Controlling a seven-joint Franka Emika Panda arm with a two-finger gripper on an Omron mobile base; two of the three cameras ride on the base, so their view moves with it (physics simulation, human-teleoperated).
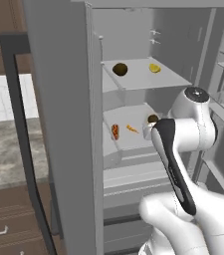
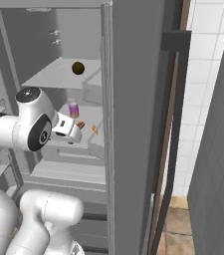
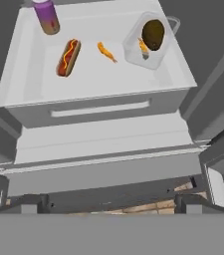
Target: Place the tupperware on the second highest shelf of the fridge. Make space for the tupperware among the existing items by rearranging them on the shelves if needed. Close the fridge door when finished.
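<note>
Well, the main job looks done: the tupperware (image 3: pixel 146 47) sits on the second highest shelf (image 3: pixel 93 79) of the fridge (image 1: pixel 63 124), toward its far corner, on the opposite side from the purple jar (image 3: pixel 47 16). My pincer (image 2: pixel 76 135) hangs in front of that shelf with its fingers spread apart and nothing between them. The hot dog (image 3: pixel 67 57) and the shrimp (image 3: pixel 106 52) lie apart from the container, so I judge no more rearranging is needed. The dark brown lump (image 1: pixel 120 68) and the yellow piece (image 1: pixel 155 68) rest on the top shelf (image 1: pixel 143 79). What is left is shutting the doors (both stand open, one on either side of me). Room is tight: the shelf's front lip is just below my hand, and the right door (image 2: pixel 133 124) flanks my arm closely, so I would back straight out before swinging.
</note>
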